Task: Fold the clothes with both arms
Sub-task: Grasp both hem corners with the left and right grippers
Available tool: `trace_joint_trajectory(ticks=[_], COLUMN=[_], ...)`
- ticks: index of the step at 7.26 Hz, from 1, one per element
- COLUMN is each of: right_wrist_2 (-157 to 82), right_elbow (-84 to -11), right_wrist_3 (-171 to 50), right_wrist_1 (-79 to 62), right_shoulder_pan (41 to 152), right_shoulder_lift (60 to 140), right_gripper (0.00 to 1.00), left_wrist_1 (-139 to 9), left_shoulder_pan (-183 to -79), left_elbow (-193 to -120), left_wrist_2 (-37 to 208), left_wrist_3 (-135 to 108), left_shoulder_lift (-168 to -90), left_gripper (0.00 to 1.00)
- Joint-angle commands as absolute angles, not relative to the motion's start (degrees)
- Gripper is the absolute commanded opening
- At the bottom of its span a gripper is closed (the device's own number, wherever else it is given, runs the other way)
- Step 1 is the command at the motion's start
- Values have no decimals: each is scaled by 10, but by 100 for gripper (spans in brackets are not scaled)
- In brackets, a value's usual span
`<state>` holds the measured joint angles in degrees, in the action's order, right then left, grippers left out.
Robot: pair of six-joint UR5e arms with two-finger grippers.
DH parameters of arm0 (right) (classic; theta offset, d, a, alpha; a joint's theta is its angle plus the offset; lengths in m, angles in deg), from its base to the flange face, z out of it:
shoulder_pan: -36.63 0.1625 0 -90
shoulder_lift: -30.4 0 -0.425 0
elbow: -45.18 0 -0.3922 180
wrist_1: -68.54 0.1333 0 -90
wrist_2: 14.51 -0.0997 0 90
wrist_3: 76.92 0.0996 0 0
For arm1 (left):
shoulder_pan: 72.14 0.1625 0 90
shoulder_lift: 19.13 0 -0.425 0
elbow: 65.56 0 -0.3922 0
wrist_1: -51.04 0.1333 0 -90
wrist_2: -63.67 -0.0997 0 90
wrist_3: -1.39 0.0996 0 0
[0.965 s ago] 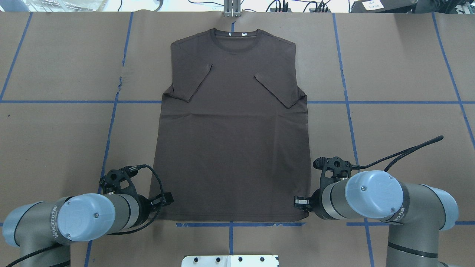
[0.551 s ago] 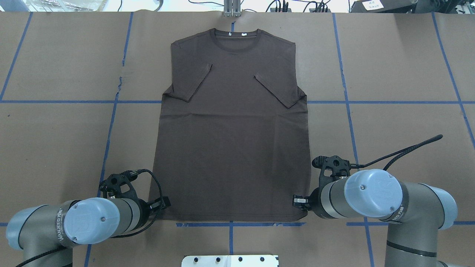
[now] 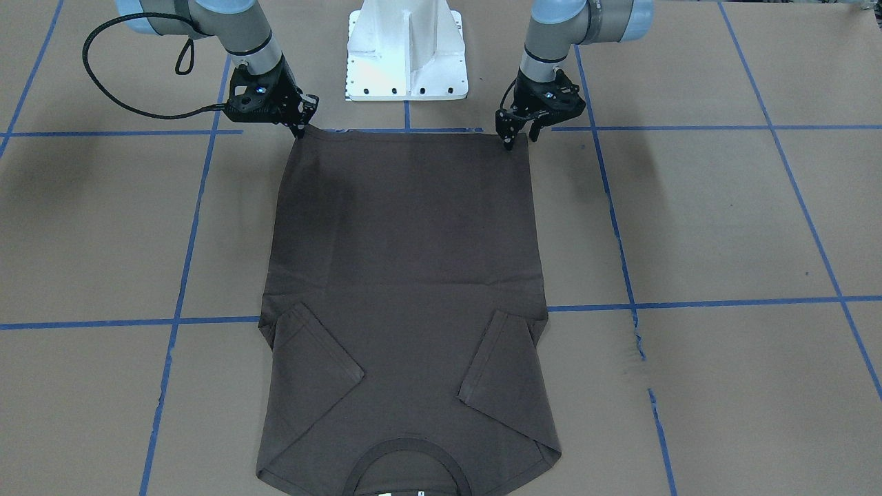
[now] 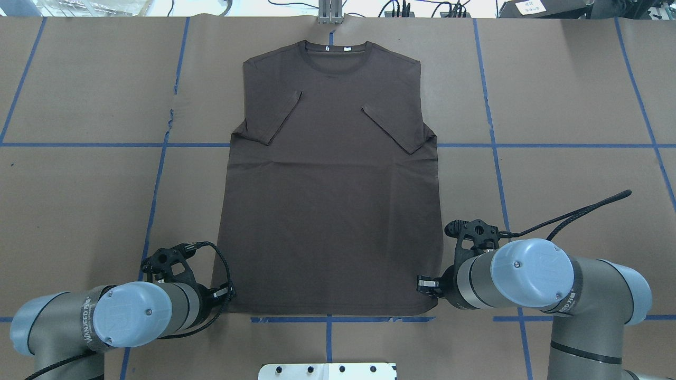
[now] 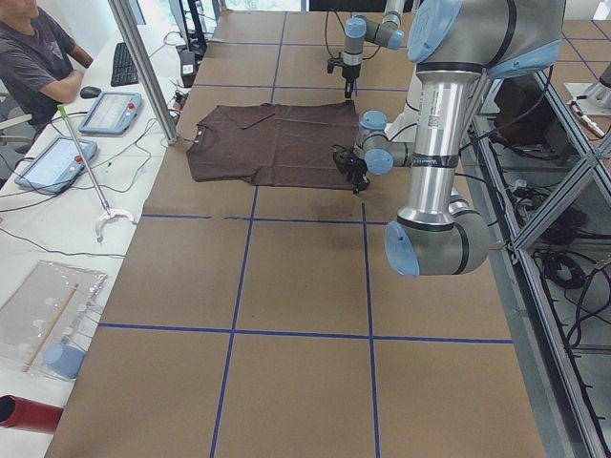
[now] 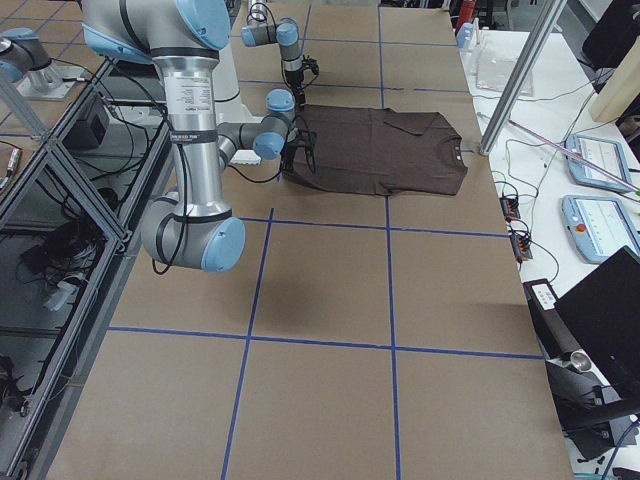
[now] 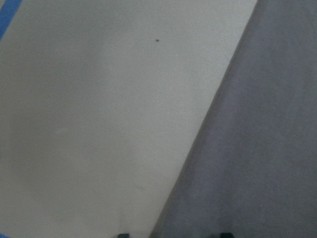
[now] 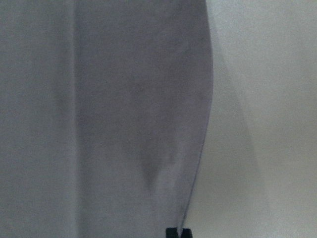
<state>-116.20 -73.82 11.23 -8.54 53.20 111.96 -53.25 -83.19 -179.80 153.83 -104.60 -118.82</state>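
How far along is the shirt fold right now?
Done: the T-shirt lies flat with both sleeves folded inward onto the chest. In hand: the right gripper looks closed on one hem corner, while the left gripper sits open at the other corner, not yet gripping. Left: closing the left gripper, then folding the body; the hem's right-gripper corner is raised a little off the table.

L arm [image 4: 53,323], R arm [image 4: 599,287]: grey tubes, lt-blue caps [image 4: 132,320] w/ screws, blk cables [image 4: 581,211], blk jaws.
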Motion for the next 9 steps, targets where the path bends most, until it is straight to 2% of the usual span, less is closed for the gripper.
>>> trace_joint_trajectory(ticks=[1,2,3,4,5,9], right_wrist_2=[-1162,-1162,-1162,-1162,-1165,-1233], right_elbow=[-738,-737,-736,-736,-736,-771], right_wrist_3=[112,112,112,112,112,112], right_wrist_1=[-85,-86,-85,-85,-85,-84], right_shoulder_pan=[532,532,532,532,533,548], right_shoulder_lift=[1120,1120,1120,1120,1120,1129], right_gripper=[0,0,0,0,0,0], left_wrist_1=[-513,-504,-503,-503,-503,-495], left_shoulder_pan=[-831,-831,-831,-831,-832,-836], left_elbow=[-1804,-1805,-1805,-1806,-1807,-1904], left_wrist_2=[1538,1538,1539,1539,1541,1545], left_wrist_3=[-1046,-1046,-1046,-1045,-1045,-1023], left_shoulder_lift=[-1195,-1200,-1200,-1200,-1202,-1178], left_gripper=[34,24,8,0,0,0])
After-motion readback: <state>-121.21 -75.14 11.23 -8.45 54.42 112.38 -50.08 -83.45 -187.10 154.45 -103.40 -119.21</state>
